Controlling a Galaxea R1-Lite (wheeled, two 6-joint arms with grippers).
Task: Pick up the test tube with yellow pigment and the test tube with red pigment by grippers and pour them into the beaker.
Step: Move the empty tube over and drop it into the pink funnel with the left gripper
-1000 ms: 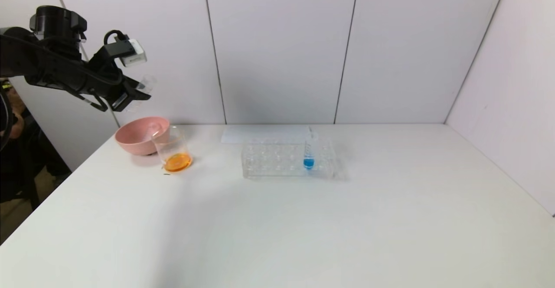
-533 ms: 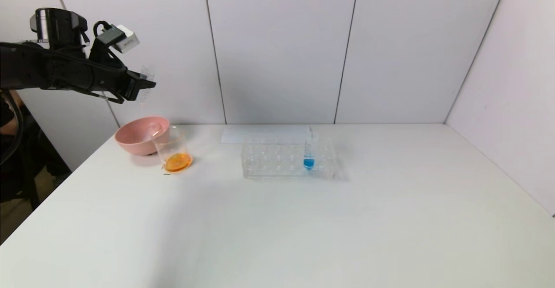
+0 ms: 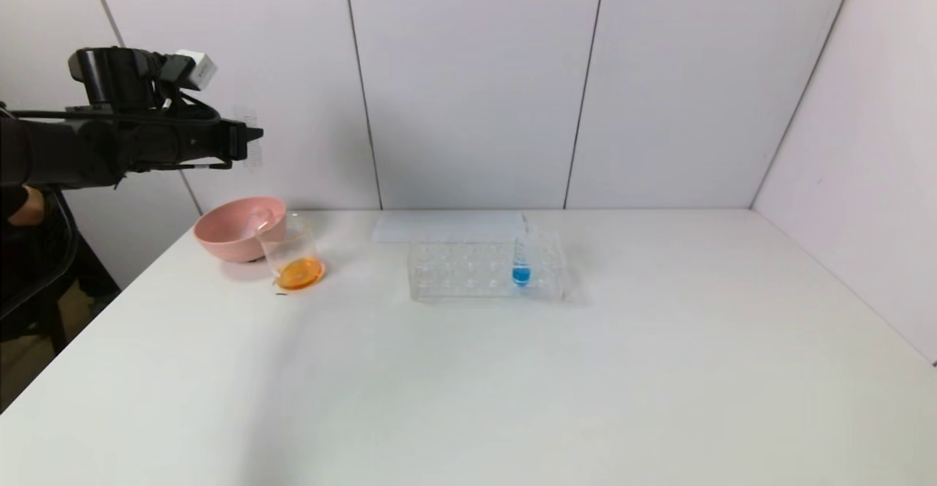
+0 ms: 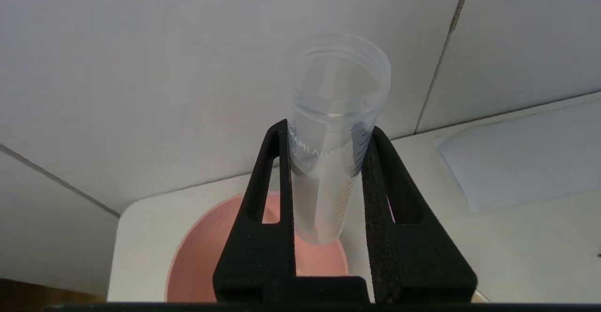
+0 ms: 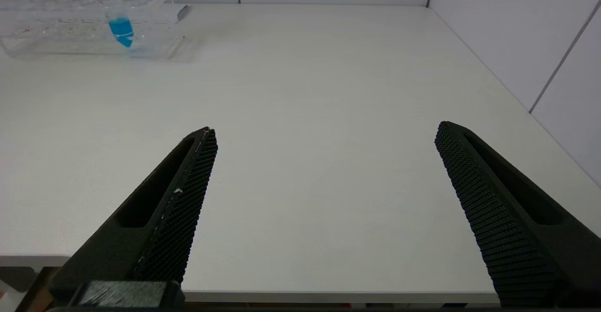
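Nearest, the right gripper [image 5: 324,208] sits low at the near edge of the white table [image 3: 512,383], its 2 fingers [image 5: 181,194] spread wide with nothing between them. Farther in, the clear tube rack [image 3: 484,270] stands on the table with 1 tube of blue liquid [image 3: 521,259] upright in a hole toward its right end. To the left of the rack, the beaker [image 3: 291,252] stands upright with orange liquid pooled in its bottom, touching or just beside the pink bowl [image 3: 236,226] behind it. Above the bowl, the left gripper [image 3: 249,135] is held level, high over the table's far left corner, its jaws pinching a clear, empty test tube [image 4: 331,128] whose open mouth points up; which pigment it carried cannot be told.
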